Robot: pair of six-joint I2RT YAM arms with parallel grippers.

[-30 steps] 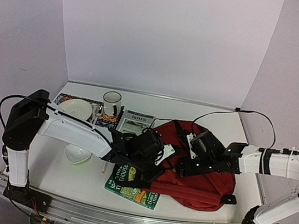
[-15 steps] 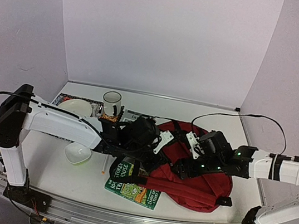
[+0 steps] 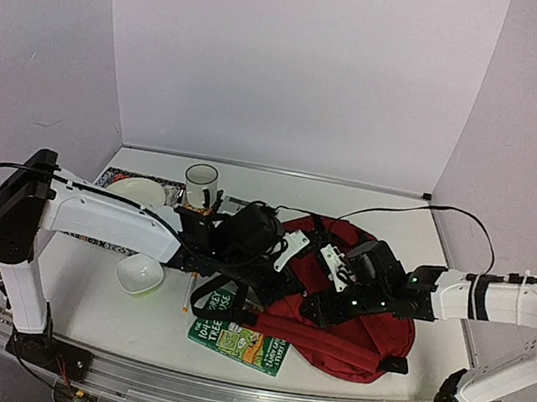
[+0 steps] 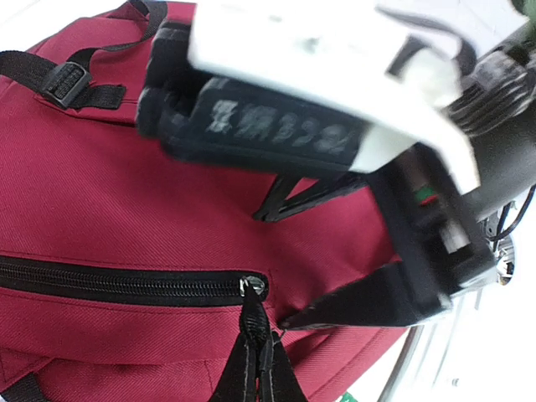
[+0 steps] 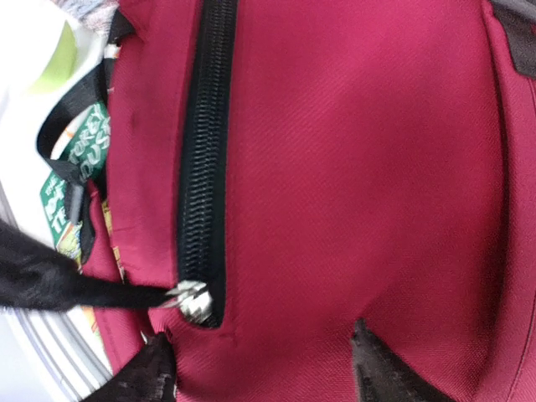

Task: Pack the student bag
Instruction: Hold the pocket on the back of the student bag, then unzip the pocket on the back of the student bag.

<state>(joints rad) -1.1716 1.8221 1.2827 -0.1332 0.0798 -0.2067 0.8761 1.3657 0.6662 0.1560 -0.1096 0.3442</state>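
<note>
White table [image 3: 388, 214]: student bag [image 3: 386, 330], green book [image 3: 237, 343] touching its left edge, white bowl [image 3: 139, 274], mug [image 3: 200, 186].

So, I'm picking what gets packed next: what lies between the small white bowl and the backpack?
The top view shows a green book lying on the table between the bowl and the backpack, reaching the backpack's edge.

Open table [image 3: 350, 195] lay behind the student bag [image 3: 359, 341]; mug [image 3: 200, 184], plate [image 3: 139, 190], bowl [image 3: 139, 274] and book [image 3: 236, 339] obstructed the left side.
</note>
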